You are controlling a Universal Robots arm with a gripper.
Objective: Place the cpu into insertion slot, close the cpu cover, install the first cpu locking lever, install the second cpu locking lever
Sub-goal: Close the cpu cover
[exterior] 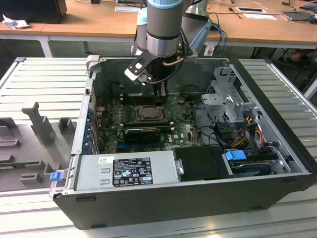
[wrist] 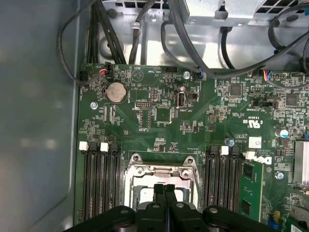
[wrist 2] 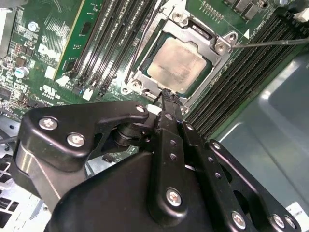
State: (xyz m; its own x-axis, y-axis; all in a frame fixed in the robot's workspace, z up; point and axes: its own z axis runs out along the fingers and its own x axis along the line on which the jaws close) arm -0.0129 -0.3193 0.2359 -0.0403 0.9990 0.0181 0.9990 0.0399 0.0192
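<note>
1. Exterior view: the hand (exterior: 160, 100) hangs just over the insertion slot (exterior: 147, 112).
2. Second wrist view: cpu (wrist 2: 177, 63) seated in the slot, cpu cover (wrist 2: 208, 35) down; one locking lever (wrist 2: 270, 42) juts out, apparently unlatched.
3. First wrist view: fingers (wrist: 159, 194) pressed together at the slot's edge.

Light: bright, even, overhead | shadow: inside case (exterior: 173, 201) | glare: dull sheen on chip (wrist 2: 177, 65) | focus: slightly soft
</note>
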